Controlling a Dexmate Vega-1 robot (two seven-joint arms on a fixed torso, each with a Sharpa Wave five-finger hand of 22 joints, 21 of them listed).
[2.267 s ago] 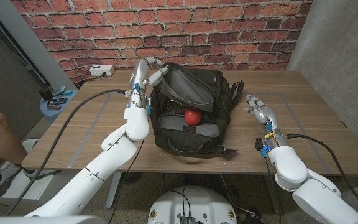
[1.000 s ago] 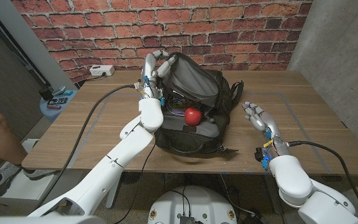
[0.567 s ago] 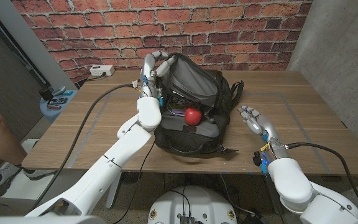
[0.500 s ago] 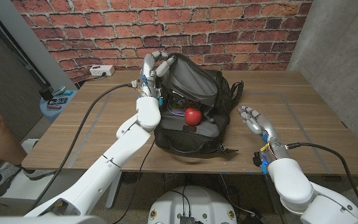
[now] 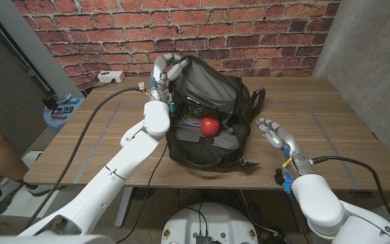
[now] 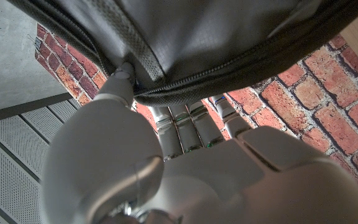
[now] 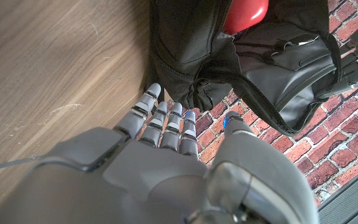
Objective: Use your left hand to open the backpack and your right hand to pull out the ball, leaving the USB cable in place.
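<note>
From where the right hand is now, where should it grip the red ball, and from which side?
Grip the red ball around its exposed upper half, coming from above and the right hand's side; its lower part sits inside the backpack, whose opening faces upward.

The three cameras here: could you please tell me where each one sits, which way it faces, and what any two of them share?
Head view: fixed on the robot's head, looking down over the table at the open backpack with the red ball inside; both arms enter from the bottom corners.
Left wrist view: on the left arm's wrist, looking along the left hand, which grips the backpack's zipped rim against the brick wall.
Right wrist view: on the right arm's wrist, looking along the open right hand toward backpack and ball.
Shared: head and right wrist views both show the ball.
</note>
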